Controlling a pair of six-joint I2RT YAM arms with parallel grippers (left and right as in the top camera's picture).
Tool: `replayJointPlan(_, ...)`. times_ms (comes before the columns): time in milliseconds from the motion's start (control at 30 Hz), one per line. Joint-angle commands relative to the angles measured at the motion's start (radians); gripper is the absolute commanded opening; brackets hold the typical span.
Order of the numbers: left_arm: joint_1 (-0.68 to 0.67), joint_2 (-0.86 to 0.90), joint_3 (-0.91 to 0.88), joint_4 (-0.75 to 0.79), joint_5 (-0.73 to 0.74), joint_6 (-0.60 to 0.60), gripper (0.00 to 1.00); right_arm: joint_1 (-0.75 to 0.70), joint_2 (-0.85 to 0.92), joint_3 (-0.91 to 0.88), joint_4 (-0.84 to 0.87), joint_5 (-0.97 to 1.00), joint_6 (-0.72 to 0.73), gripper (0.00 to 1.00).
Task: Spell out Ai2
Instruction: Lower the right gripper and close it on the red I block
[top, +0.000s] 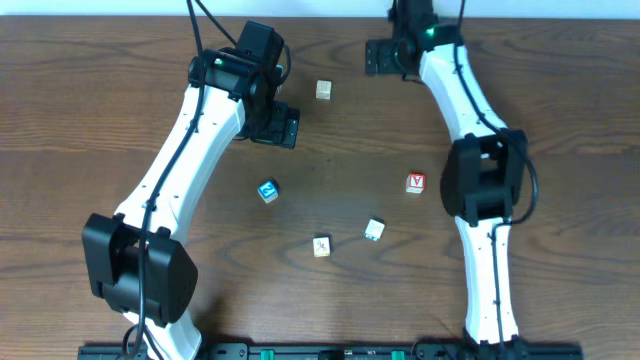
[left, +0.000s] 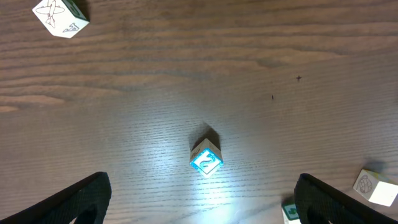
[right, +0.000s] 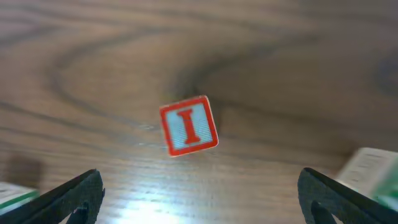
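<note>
Red block (right: 188, 125) reads "I".

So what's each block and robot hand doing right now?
Blue-edged wooden cube marked 2: lying loose on table.
Red-edged wooden cube marked I: lying loose on table.
Pale wooden cube farthest from robot: loose on table.
Pale cube with greenish side: loose on table.
Pale cube nearest robot: loose on table.
Left gripper: open, empty.
Right gripper: open, empty.

Red I block (right: 188, 126), blue 2 block (left: 206, 160)
</note>
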Motion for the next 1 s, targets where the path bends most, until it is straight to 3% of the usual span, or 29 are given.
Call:
replayJointPlan(0, 0.002, 0.006, 0.003, 0.008, 0.003, 0.014, 0.96, -0.005, -0.009, 0.013, 0.02, -0.014, 0.029, 0.99)
replayJointPlan(233, 0.002, 0.006, 0.003, 0.042, 0.003, 0.014, 0.95, -0.005, -0.003, 0.013, 0.135, -0.015, 0.029, 0.96)
replayJointPlan(500, 0.002, 0.006, 0.003, 0.046, -0.003, 0.015, 0.95, 0.0, 0.034, 0.013, 0.179, -0.014, 0.094, 0.99)
replayJointPlan(533, 0.002, 0.006, 0.003, 0.048, -0.007, 0.015, 0.95, 0.002, 0.037, 0.013, 0.184, -0.014, 0.097, 0.95)
replayJointPlan(600, 0.002, 0.006, 0.003, 0.05, -0.008, 0.015, 0.95, 0.003, 0.049, 0.013, 0.184, -0.014, 0.097, 0.89)
replayJointPlan(967, 0.002, 0.006, 0.003, 0.069, -0.008, 0.015, 0.95, 0.01, 0.085, 0.011, 0.14, 0.01, 0.104, 0.91)
